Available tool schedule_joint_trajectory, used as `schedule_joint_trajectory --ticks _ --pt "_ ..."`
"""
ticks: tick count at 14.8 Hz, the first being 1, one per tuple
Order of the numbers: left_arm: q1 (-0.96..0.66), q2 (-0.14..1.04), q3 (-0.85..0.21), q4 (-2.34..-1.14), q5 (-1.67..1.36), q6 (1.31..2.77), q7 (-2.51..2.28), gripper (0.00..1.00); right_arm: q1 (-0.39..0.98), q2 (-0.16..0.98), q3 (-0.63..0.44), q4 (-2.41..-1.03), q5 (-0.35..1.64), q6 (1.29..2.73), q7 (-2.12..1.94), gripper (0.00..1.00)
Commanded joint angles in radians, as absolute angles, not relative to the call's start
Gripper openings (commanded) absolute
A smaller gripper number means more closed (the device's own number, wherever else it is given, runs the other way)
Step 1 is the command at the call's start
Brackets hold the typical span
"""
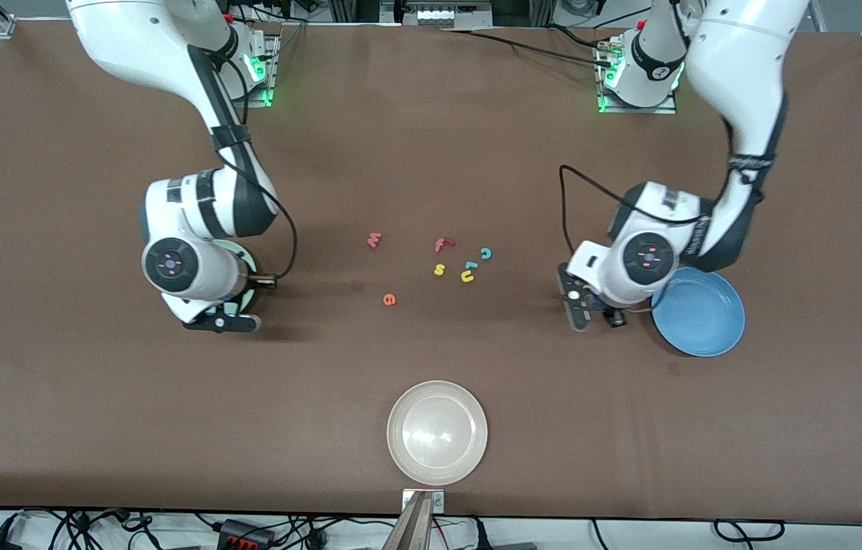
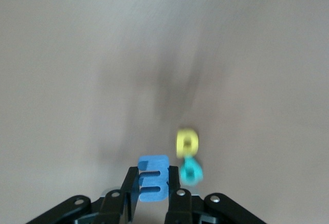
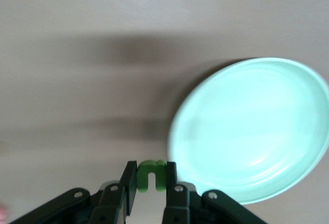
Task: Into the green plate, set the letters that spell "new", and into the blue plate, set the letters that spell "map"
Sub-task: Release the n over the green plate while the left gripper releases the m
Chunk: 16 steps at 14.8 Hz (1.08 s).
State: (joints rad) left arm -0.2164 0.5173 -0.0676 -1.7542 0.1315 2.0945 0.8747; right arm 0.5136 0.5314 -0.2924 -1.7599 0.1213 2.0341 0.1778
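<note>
The table (image 1: 95, 428) is large and brown, and the cream-white plate (image 1: 437, 432) serves here as landmark. The blue plate (image 1: 699, 312) lies farther from the front camera than the cream plate, toward the left arm's end. The green plate (image 3: 252, 129) lies toward the right arm's end, mostly hidden under that arm in the front view.

The left claw (image 2: 153, 193) is just beside the blue plate, closed on the blue m (image 2: 153, 178); the yellow a (image 2: 187, 142) and the teal p (image 2: 191, 171) lie on the table close by it. The right claw (image 3: 151, 185) is at the rim of the green plate, closed on the green n (image 3: 151, 173).

The pinkish-red w (image 1: 374, 240) and the orange e (image 1: 389, 299) wait on the table, farther from the camera than the cream plate. The red f (image 1: 442, 244), yellow s (image 1: 440, 269), yellow u (image 1: 468, 276) and teal c (image 1: 485, 253) should stay.

The letters look like thin foam: very light, soft, a little springy. A gentle pinch across the flat sides seems best; a hard squeeze could bend them, and on release they may stick to a finger.
</note>
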Motion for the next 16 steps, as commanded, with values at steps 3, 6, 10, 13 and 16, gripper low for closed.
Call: schedule_joint_trajectory --ticks 3,6,10,13,16 --pt "-0.078 0.431 -0.066 -1.735 0.149 1.938 0.678 0.07 0.512 0.457 -0.371 -1.983 0.110 2.209 -0.032 0.08" --pt "-0.003 0.466 -0.068 -1.749 0.147 1.937 0.495 0.07 0.463 0.474 -0.370 -1.996 0.112 2.247 -0.092 0.11" --pt "0.041 0.555 -0.067 -1.750 0.147 1.986 0.339 0.07 0.460 0.506 -0.370 -2.011 0.121 2.309 -0.080 0.82" --pt "0.069 0.600 -0.069 -1.784 0.143 2.080 0.319 0.10 0.474 0.456 -0.370 -1.981 0.121 2.263 -0.066 1.00" --pt "0.072 0.609 -0.069 -1.793 0.143 2.099 0.318 0.65 0.521 0.475 -0.359 -1.800 0.136 2.128 -0.068 1.00"
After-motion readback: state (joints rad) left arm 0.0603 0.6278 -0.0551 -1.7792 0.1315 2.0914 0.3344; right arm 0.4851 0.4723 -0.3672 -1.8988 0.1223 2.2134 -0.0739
